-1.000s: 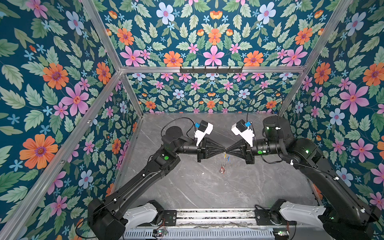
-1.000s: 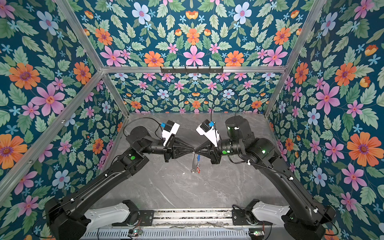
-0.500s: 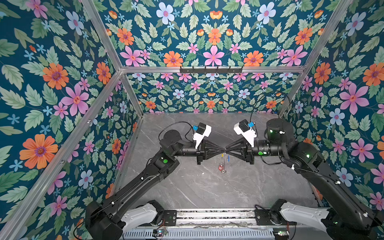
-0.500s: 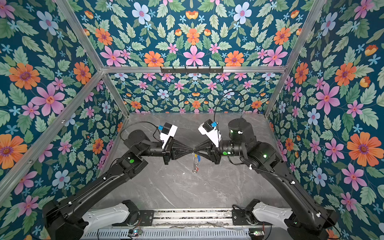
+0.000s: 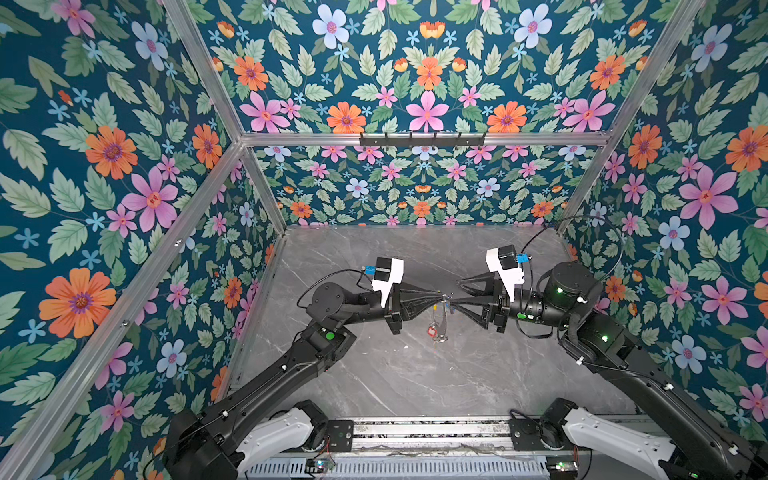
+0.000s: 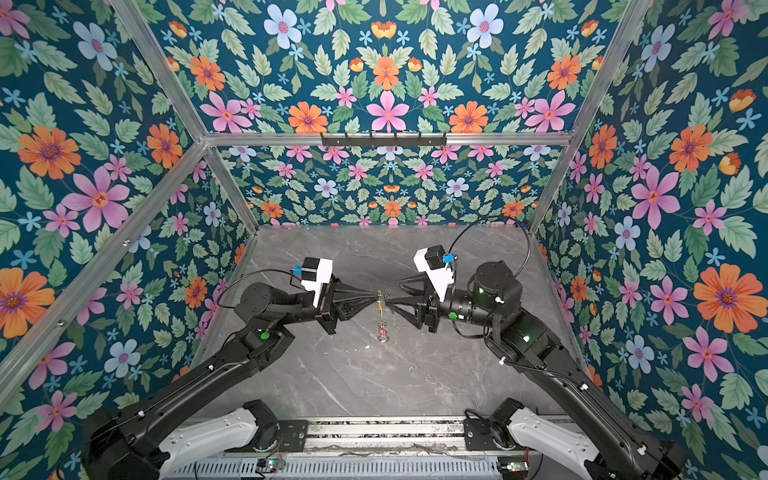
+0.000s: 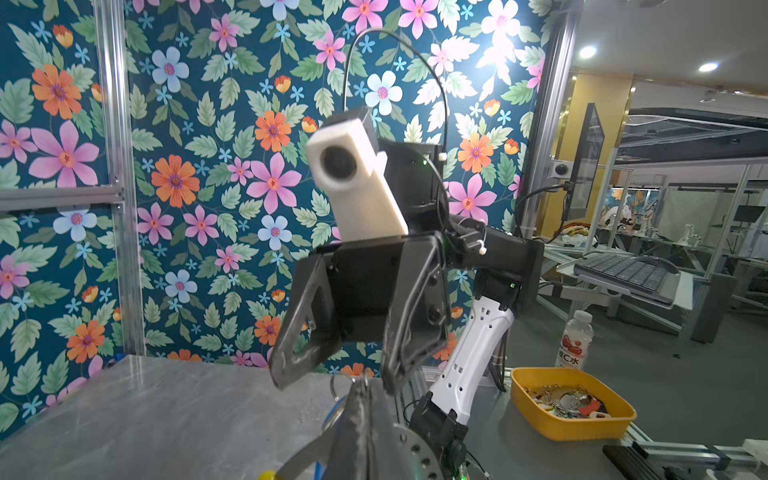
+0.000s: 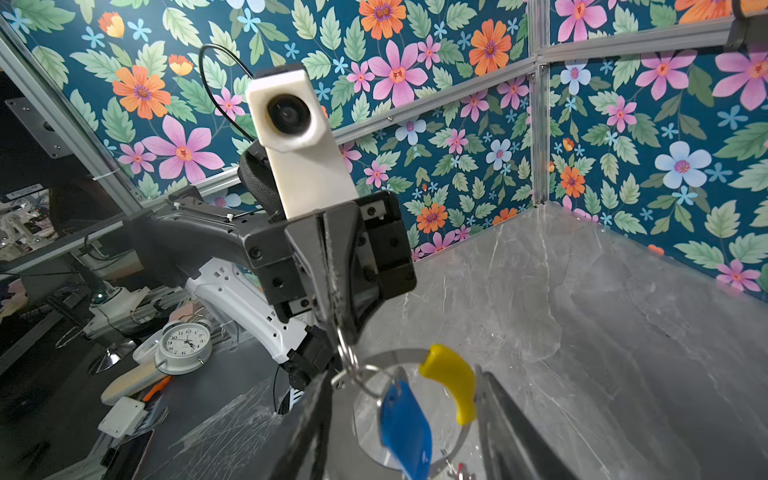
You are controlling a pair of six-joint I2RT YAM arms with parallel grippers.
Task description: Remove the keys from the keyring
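Top views: both arms meet tip to tip in mid-air over the tabletop (image 5: 374, 374). The left pincer (image 5: 439, 296) is pressed together, and the keyring (image 5: 441, 320) hangs straight down from its tip, edge-on to the camera. The red tag (image 5: 431, 331) is at the low end, well above the tabletop. The right pincer (image 5: 454, 291) is spread, just beside the hang point and level with it. Same layout in both top views.

Left wrist: the right pincer (image 7: 336, 380) faces the camera, fingers apart, nothing between them. Off the tabletop there's a yellow bin (image 7: 573, 432) of spare keys and a bottle (image 7: 575, 340), well apart, so no obstruction.

Right wrist: the left pincer (image 8: 338, 328) pinches a small split ring (image 8: 348, 355) linked to the hoop. The hoop lies face-on between the right fingers, yellow segment (image 8: 451, 382) uppermost. The blue tag (image 8: 405, 428) hangs inside the hoop outline, long axis pointing down and away from the split ring.

My read: the right arm is the free one and nearest. The blue tag lies below its tips, so it has to drop before closing. The hoop rim and yellow segment crowd the tag, so there's a risk of catching the rim too.
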